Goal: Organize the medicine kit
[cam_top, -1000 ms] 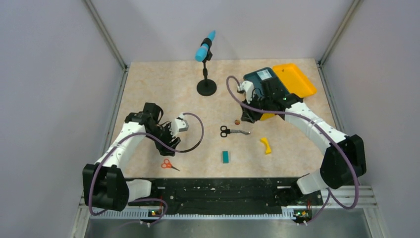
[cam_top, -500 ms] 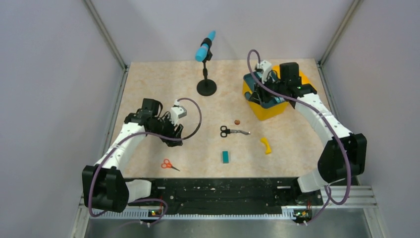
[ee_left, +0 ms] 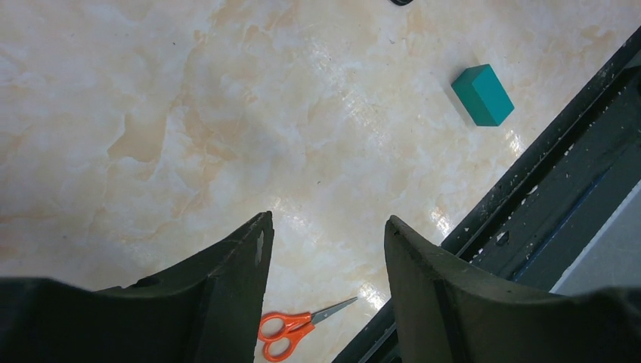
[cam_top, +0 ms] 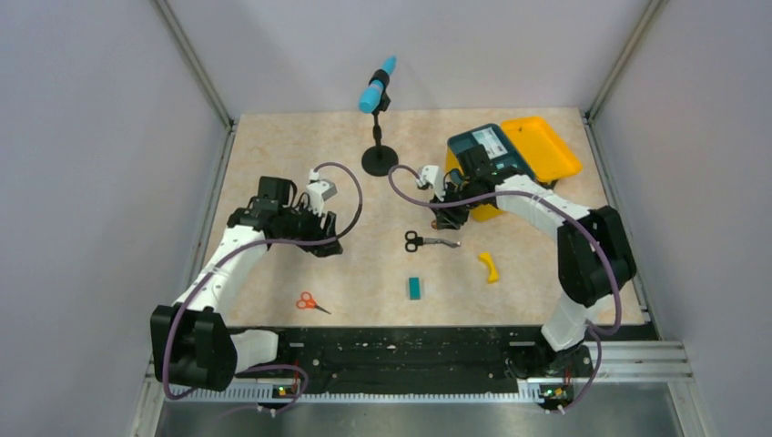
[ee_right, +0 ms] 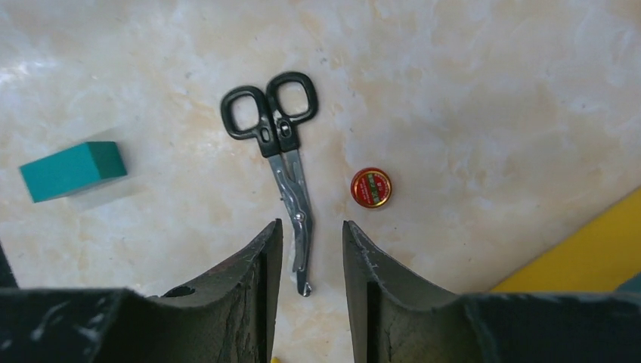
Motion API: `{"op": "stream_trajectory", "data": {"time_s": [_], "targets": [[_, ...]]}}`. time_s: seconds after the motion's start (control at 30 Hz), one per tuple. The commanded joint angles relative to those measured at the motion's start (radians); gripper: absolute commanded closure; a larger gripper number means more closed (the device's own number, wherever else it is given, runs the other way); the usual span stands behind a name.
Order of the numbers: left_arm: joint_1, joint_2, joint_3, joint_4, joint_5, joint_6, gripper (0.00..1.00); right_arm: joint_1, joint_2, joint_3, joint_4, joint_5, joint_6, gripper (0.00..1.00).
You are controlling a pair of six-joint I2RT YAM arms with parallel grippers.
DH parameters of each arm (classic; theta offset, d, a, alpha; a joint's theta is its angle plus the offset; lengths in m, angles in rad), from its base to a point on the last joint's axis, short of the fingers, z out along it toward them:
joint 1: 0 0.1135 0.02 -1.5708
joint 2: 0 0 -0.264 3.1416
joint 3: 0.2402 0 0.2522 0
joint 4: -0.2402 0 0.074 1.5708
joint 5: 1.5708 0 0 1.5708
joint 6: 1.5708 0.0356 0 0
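Top external view: at the left, the left gripper [cam_top: 323, 241] is held about half open and empty above the table [cam_top: 300, 155], with orange scissors [cam_top: 310, 301] nearby. Toward the centre, the right gripper [cam_top: 446, 218] is seen narrowly parted, gripping nothing, over black-handled scissors [cam_top: 428, 241]. The medicine kit [cam_top: 546, 146] is set at the far right, its lid open.

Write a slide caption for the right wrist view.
Open right pincer over black scissors, small red tin beside them.
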Motion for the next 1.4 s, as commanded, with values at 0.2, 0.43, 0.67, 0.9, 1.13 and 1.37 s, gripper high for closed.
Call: {"op": "stream_trajectory", "data": {"time_s": [0.2,0.43,0.67,0.9,1.13,1.37], "targets": [[0.024,-0.037,0.023,0.013,-0.068,-0.036,0.38,0.052,0.135,0.076,0.072,0.209,-0.019,0.60],[0.035,-0.040,0.016,0.023,-0.064,-0.044,0.38,0.061,0.198,0.101,0.086,0.257,-0.005,0.62],[0.042,-0.036,0.016,0.029,-0.058,-0.050,0.38,0.071,0.248,0.136,0.086,0.259,0.000,0.62],[0.050,-0.033,0.009,0.039,-0.058,-0.054,0.38,0.083,0.276,0.146,0.067,0.261,-0.004,0.68],[0.053,-0.028,0.004,0.054,-0.049,-0.061,0.38,0.083,0.245,0.154,0.045,0.260,0.000,0.83],[0.053,-0.012,0.005,0.065,-0.041,-0.063,0.38,0.082,0.137,0.212,-0.043,0.229,0.036,0.89]]}}
